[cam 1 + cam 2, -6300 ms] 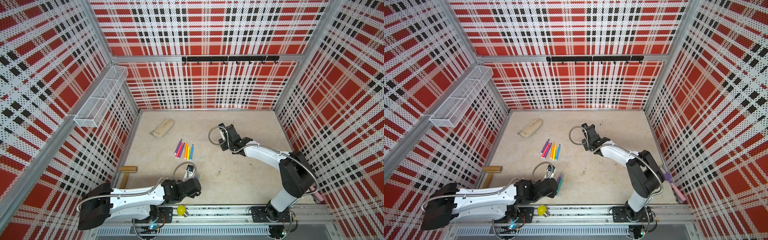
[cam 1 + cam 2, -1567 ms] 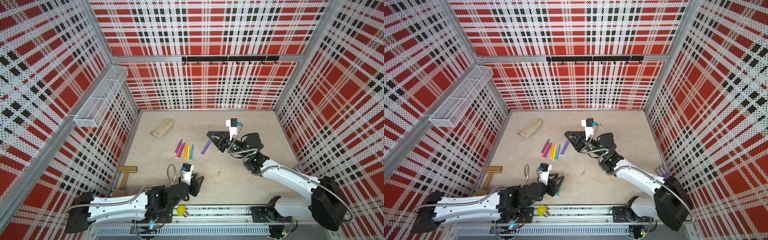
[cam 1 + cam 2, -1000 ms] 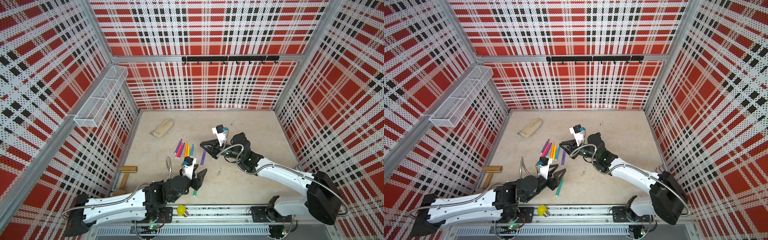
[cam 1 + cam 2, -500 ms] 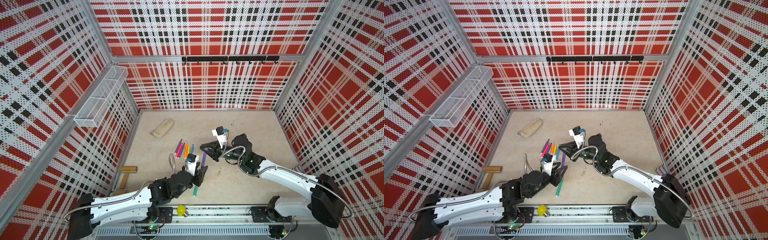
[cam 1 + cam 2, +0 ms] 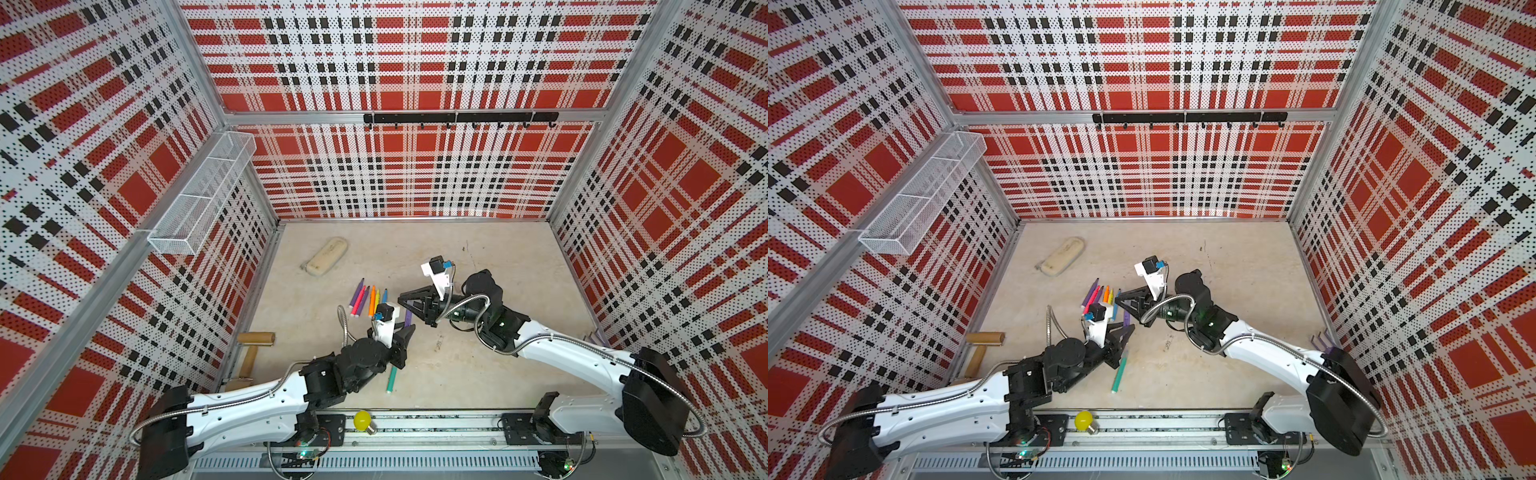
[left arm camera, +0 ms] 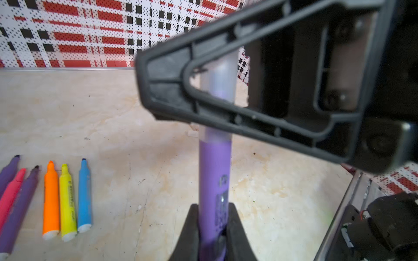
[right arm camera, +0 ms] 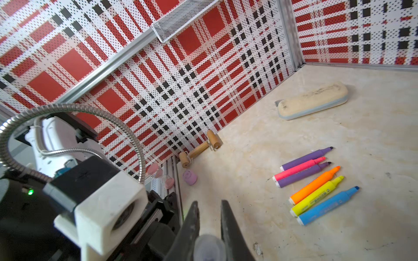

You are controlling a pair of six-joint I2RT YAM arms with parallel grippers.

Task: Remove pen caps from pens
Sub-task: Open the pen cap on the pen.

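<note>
A purple pen (image 5: 407,318) (image 5: 1126,319) hangs above the table between both grippers. My left gripper (image 6: 213,211) (image 5: 406,331) is shut on its purple barrel (image 6: 214,171). My right gripper (image 7: 209,214) (image 5: 405,302) is shut on the pale pen cap (image 7: 208,246) (image 6: 221,81), which still sits on the pen. Several pens with bare tips lie in a row (image 5: 368,300) (image 7: 316,180) (image 6: 54,198) just behind the grippers. A teal pen (image 5: 391,380) (image 5: 1119,371) lies on the table near the left arm.
A beige pencil case (image 5: 325,262) lies at the back left. A wooden roller (image 5: 253,345) rests by the left wall, with a small lilac piece (image 7: 190,177) near it. A yellow bulb (image 5: 362,420) sits on the front rail. A wire basket (image 5: 203,195) hangs on the left wall.
My left gripper has come up and forward to the purple pen in the right gripper and closed on its barrel. The right gripper has closed on the pen's cap, risen and moved across.
</note>
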